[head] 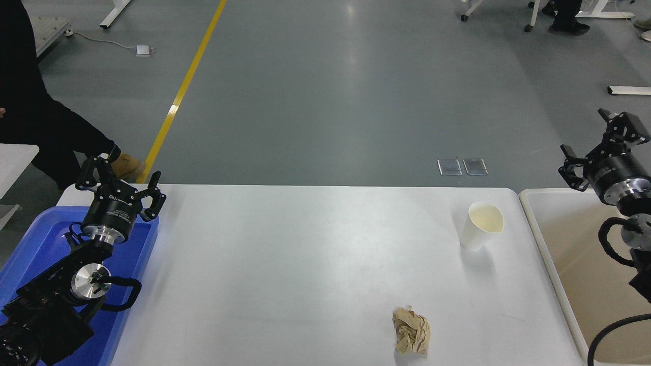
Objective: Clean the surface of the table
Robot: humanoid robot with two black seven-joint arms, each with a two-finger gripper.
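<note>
On the table surface (285,264): upright paper cup (480,224), crumpled brown paper (411,331). Left gripper (122,175) spread wide; right gripper (600,140) seemingly wide too.

A lab or workshop hall: grey sealed floor (325,91) with a yellow safety line (183,86) and wheeled desks (508,10).

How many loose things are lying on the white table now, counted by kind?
Paper cup: 1
Crumpled brown paper ball: 1
Total on the table surface: 2
</note>
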